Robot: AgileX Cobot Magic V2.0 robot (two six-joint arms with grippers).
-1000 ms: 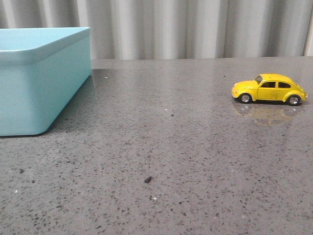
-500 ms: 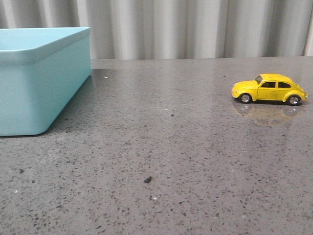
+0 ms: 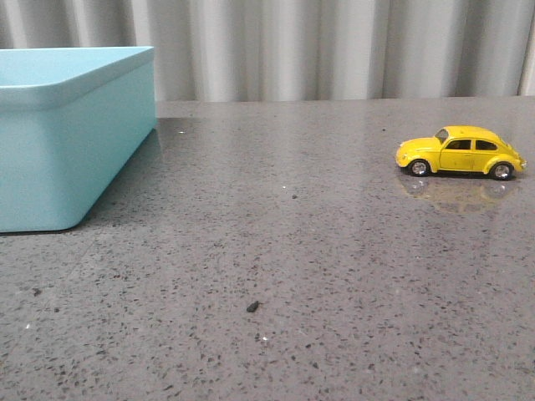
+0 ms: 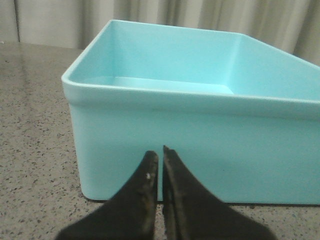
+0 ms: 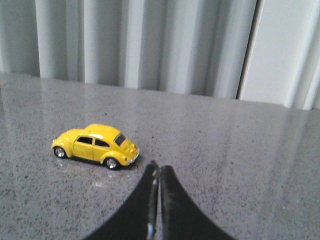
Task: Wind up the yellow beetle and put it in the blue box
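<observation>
While the yellow beetle (image 3: 461, 152) sits on its wheels at the table's (image 3: 292, 267) right side, well apart from the blue box (image 3: 67, 142) at far left, the left gripper (image 4: 160, 157) and right gripper (image 5: 158, 172) have both fingers pressed together, holding nothing.

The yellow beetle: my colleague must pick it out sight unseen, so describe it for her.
On the grey speckled table, look right, well away from the blue box at the left. The yellow beetle stands there alone on its wheels: small, bright yellow, nose pointing toward the box.
</observation>
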